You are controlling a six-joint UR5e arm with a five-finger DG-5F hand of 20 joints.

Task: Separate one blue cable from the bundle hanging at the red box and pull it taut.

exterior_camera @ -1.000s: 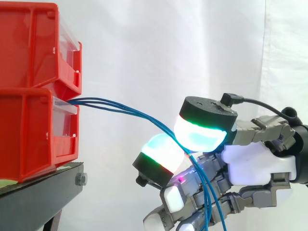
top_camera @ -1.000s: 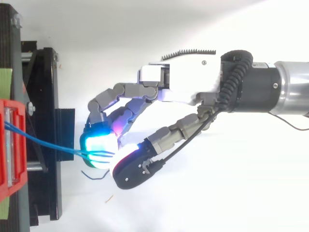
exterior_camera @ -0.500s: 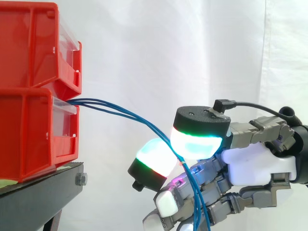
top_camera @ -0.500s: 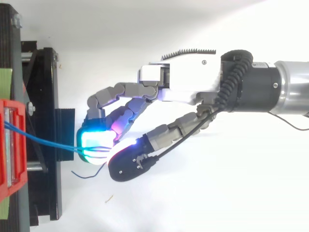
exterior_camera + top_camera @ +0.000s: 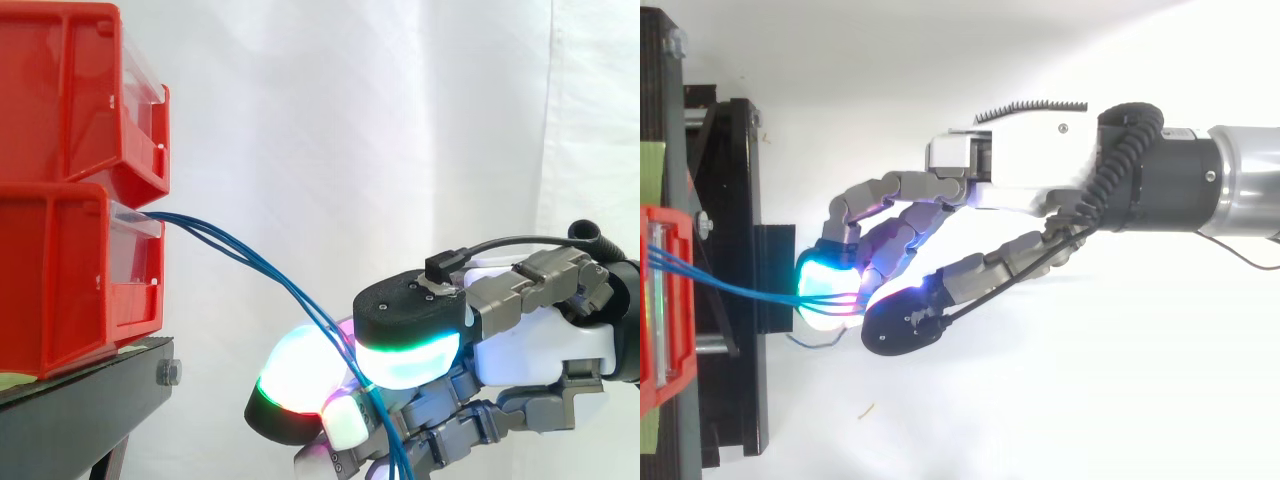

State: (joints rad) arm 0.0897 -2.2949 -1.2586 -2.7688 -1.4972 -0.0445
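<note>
Hand is curled narrow, thumb and glowing fingertips pinching thin blue cables that slope up from it to stacked red plastic bins beyond the fingertips. Several strands look caught. I'd loosen slightly, keep one, then draw back steadily.

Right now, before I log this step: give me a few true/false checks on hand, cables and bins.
1. The blue cables leave the lower red bin. True.
2. The hand is open and clear of them. False: its thumb and fingers are curled round them.
3. A single cable runs to the hand. False: several run together.
4. The upper red bin sits on the lower one, over a black stand. True.
</note>
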